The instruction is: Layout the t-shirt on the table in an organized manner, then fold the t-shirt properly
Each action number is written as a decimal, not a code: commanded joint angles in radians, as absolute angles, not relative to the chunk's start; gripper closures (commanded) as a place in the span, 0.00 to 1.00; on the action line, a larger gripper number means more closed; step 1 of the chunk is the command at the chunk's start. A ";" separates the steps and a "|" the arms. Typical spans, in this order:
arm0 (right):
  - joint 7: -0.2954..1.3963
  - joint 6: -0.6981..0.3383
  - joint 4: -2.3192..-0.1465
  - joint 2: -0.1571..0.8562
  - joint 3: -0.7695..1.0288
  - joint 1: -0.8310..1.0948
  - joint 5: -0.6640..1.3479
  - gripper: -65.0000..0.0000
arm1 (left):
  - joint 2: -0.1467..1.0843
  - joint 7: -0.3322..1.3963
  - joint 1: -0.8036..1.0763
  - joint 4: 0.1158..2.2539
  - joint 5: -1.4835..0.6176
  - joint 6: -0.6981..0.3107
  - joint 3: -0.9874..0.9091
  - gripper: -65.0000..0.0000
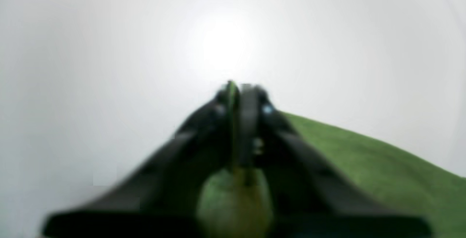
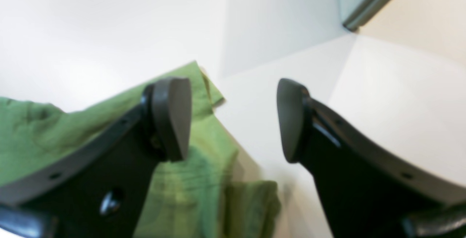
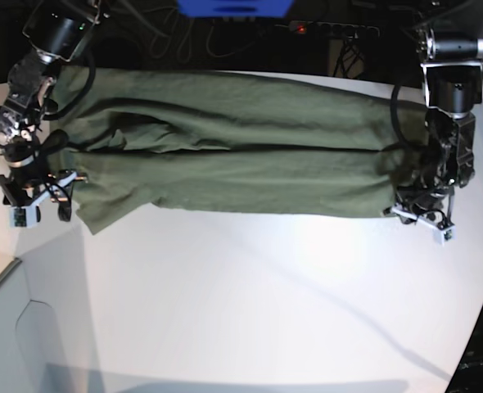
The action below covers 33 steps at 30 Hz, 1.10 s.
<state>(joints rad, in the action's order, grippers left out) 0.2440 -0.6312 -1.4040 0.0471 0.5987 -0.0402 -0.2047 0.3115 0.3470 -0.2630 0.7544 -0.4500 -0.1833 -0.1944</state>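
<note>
ITEM: t-shirt (image 3: 233, 155), olive green. Loc: far half of the table (image 3: 250, 303), stretched sideways between my two arms, lying in long horizontal folds w/ a crease line along the middle. Near half of the tabletop bare.

L pincer (image 1: 238, 88): pressed together on a thin edge of the green cloth; a puff of fabric bunches behind the tips. In base view it sits at the shirt's right end (image 3: 426, 214).

R pincer (image 2: 233, 118): spread wide, holding nothing. One pad (image 2: 173, 116) over the shirt's corner, the other over bare white table. In base view it's at the left end (image 3: 29, 201), just beside the lower corner.

PROGRESS (my est.): layout mostly done, cloth spread lengthwise; appears doubled along its length already, but can't tell for sure. Left: R end not gripped, crosswise folds, squaring up.

VIEW DIFFS:
- Base: whole garment, both arms, wrinkles near left end. Pincer openings too small to read here.
- L wrist: the pinch itself; blurry, no wider layout.
- R wrist: open gap, turned-up corner, small flap lying below the tips; also a seam in the table surface.
</note>
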 commanded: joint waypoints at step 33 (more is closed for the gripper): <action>0.251 -0.633 -0.791 0.162 0.406 -0.346 -0.289 0.98 | 0.318 0.367 -0.275 0.768 -0.449 -0.182 -0.196 1.00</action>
<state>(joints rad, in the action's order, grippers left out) 0.2310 -0.6277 -0.7826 0.1566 0.4076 -0.3344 -0.2802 0.3099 0.3550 -0.2611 0.7593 -0.4541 -0.1867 -0.1944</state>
